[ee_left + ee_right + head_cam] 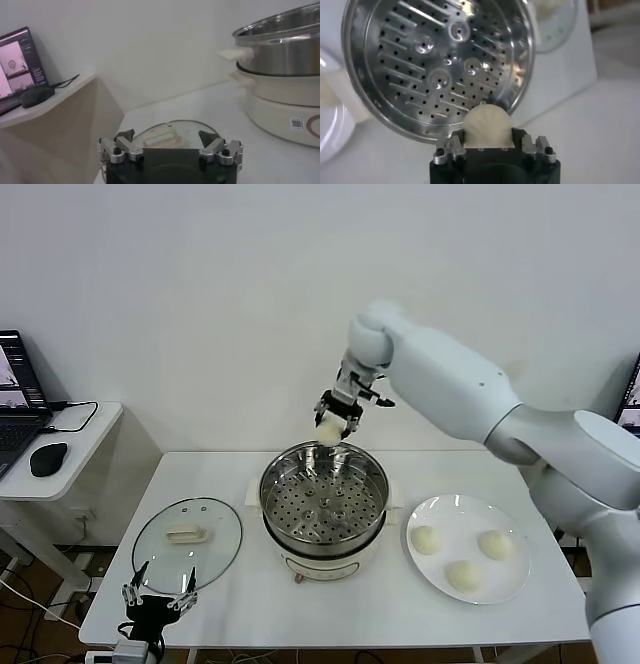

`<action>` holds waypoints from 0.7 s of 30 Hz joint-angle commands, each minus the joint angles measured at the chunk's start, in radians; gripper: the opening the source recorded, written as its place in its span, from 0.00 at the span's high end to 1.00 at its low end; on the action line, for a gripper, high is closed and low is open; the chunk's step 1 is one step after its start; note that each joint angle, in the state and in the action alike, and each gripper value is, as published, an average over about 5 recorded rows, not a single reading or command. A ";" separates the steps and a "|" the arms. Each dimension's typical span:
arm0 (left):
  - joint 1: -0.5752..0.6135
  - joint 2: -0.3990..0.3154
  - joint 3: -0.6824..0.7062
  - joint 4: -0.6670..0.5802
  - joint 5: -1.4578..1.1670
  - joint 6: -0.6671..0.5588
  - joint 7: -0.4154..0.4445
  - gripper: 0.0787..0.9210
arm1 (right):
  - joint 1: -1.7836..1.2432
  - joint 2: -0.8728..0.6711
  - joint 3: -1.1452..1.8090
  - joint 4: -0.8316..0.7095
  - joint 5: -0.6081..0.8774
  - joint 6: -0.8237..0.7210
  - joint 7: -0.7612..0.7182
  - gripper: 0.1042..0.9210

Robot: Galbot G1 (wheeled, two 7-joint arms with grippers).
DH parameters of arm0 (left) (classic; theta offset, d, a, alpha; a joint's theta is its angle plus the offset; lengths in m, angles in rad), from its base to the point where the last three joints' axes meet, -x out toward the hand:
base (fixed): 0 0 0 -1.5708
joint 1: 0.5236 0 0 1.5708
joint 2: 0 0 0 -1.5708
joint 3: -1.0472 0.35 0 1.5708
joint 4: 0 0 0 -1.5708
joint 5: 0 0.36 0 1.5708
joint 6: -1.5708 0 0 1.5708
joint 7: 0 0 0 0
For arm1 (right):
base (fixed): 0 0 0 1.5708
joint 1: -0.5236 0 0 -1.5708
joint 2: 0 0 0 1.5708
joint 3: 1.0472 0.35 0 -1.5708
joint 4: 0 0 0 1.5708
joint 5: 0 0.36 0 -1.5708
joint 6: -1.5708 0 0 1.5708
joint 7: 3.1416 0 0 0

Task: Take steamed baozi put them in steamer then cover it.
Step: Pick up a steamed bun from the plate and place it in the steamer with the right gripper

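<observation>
Head view: right gripper [336,427] was clamped on one baozi [328,432] above the far rim of the steamer [324,502], whose tray was bare; three buns [462,556] waited on the plate [467,508]; lid [187,539] lay on the table.

Left wrist view: left gripper [170,151] idled beside the lid, fingers spread.

Right wrist view: bun [487,126] was held over the perforated tray [436,65]; judged early, none placed, cover pending.

We've got one cream-white baozi [328,431] pinched in the right gripper [336,424], just above the shiny, empty steamer's [324,502] far rim.
</observation>
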 commanded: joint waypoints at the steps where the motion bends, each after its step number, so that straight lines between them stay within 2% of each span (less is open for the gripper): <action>1: 0.003 -0.003 -0.002 0.008 0.003 0.001 -0.001 0.12 | -0.004 0.036 -0.077 0.024 -0.108 0.174 0.094 0.41; 21: 0.002 -0.020 0.004 0.027 0.003 0.001 0.000 0.12 | -0.134 0.061 -0.026 -0.057 -0.199 0.173 0.077 0.41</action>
